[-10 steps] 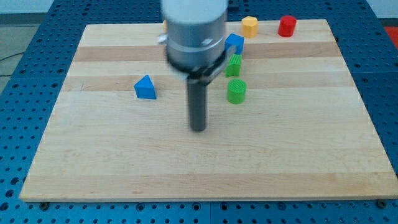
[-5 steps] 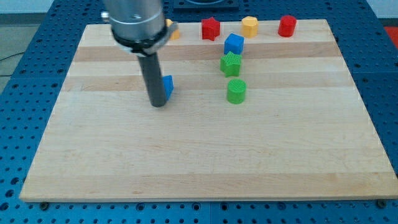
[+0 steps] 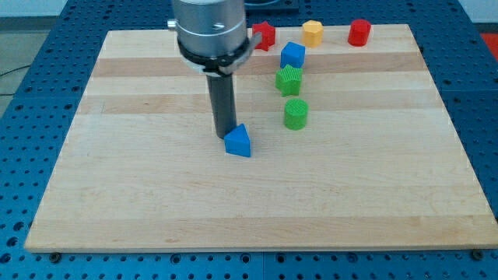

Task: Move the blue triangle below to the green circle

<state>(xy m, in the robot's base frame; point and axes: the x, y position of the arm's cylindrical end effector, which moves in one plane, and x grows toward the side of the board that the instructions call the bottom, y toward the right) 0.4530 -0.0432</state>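
Note:
The blue triangle (image 3: 239,141) lies on the wooden board (image 3: 257,194), left of and a little lower in the view than the green circle (image 3: 296,113). My tip (image 3: 226,136) touches the triangle's upper left side. The dark rod rises from it to the grey arm body at the view's top.
A green star (image 3: 289,79) sits just above the green circle, with a blue block (image 3: 292,55) above that. A red star (image 3: 264,35), a yellow block (image 3: 312,33) and a red cylinder (image 3: 359,33) line the board's top edge.
My tip swung left to the blue triangle, then moved right and down the view, pushing the triangle towards the green circle. The other blocks have not moved.

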